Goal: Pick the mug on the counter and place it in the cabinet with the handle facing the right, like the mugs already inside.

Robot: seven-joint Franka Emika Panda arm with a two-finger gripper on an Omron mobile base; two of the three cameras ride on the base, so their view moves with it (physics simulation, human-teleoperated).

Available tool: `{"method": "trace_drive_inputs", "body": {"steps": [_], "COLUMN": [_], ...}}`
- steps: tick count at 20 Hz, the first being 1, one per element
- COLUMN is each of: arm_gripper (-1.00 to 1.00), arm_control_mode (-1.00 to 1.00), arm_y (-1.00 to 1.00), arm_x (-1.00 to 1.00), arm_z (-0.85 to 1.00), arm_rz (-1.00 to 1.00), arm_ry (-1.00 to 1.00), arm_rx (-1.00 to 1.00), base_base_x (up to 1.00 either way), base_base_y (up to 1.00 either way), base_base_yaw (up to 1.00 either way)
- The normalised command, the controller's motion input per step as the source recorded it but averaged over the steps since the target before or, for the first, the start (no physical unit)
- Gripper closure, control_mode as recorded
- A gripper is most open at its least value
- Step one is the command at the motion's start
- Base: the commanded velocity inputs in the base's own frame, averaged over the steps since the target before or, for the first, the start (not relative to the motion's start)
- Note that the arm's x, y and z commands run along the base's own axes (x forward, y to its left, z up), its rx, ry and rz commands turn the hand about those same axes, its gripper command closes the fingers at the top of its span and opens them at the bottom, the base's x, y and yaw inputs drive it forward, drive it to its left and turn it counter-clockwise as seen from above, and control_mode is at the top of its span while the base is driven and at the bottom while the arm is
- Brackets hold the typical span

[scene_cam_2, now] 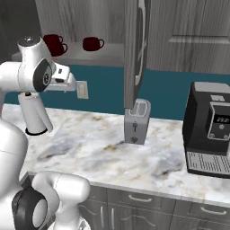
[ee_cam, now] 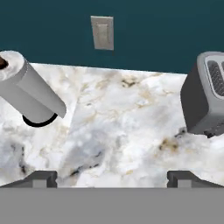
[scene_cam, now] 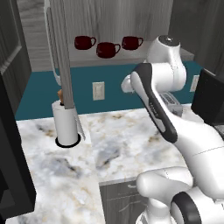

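Three dark red mugs sit in a row on the cabinet [scene_cam: 109, 17] shelf – left mug [scene_cam: 84, 42], middle mug [scene_cam: 107, 49], right mug [scene_cam: 131, 42] – each handle pointing right; which one is the task's mug I cannot tell. The cabinet door [scene_cam: 65, 57] stands open. Below, the marble surface [scene_cam: 113, 144] carries a paper towel roll [scene_cam: 66, 122] on the left and a grey toaster [scene_cam_2: 136, 121] to its right, with a black coffee machine [scene_cam_2: 210, 130] far right. The end effector [ee_cam: 112, 177] hangs above bare marble between roll and toaster – fingers spread wide, holding nothing
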Motion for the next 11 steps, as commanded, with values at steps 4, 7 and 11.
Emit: {"method": "trace_drive_inputs", "body": {"steps": [4,7,11], "arm_gripper": [-1.00,-1.00,-1.00], "arm_control_mode": [-1.00,-1.00,-1.00], "arm_y": [0.00,0.00,-0.13], "arm_x": [-0.23,-0.02,0.00], "arm_z": [-0.97,-1.00,-1.00], "arm_rz": [-0.15,-0.09,-0.05], "arm_ry": [0.27,0.22,0.13], "arm_rx": [-0.12,-0.06,-0.01], "base_base_x": [0.00,0.00,0.00], "base_base_y": [0.00,0.00,0.00], "base_base_yaw": [0.00,0.00,0.00]}}
